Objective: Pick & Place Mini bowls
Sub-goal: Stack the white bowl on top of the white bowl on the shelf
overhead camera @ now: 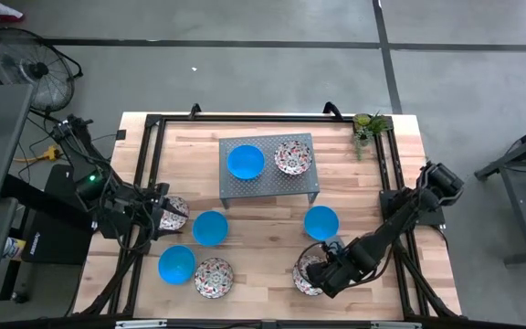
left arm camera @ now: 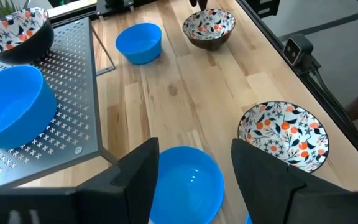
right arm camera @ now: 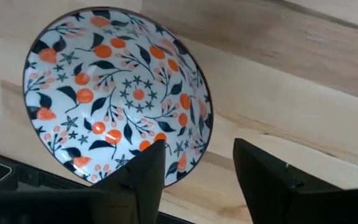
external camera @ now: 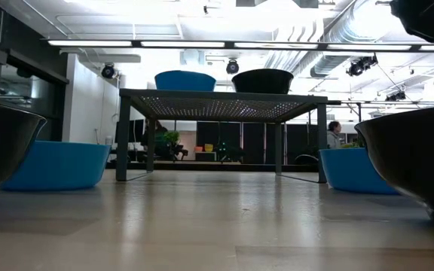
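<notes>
The grey perforated stand point(overhead camera: 268, 183) carries one blue bowl point(overhead camera: 245, 162) and one floral bowl point(overhead camera: 293, 156). On the table rest three blue bowls point(overhead camera: 210, 228) point(overhead camera: 176, 264) point(overhead camera: 320, 222) and three floral bowls point(overhead camera: 173, 212) point(overhead camera: 214, 277) point(overhead camera: 309, 274). My left gripper point(left arm camera: 194, 165) is open, raised at the table's left, partly covering the left floral bowl in the high view and facing a blue bowl point(left arm camera: 188, 180). My right gripper point(right arm camera: 197, 168) is open over the near-right floral bowl point(right arm camera: 117, 93). Its fingers stand either side of that bowl's rim point(right arm camera: 194, 155); no touch shows.
A black frame point(overhead camera: 153, 123) runs around the table's edges, and a small green plant point(overhead camera: 368, 123) stands at the far right corner. Bare wood lies between the stand and the bowls. A fan point(overhead camera: 26, 64) and equipment stand off the table's left.
</notes>
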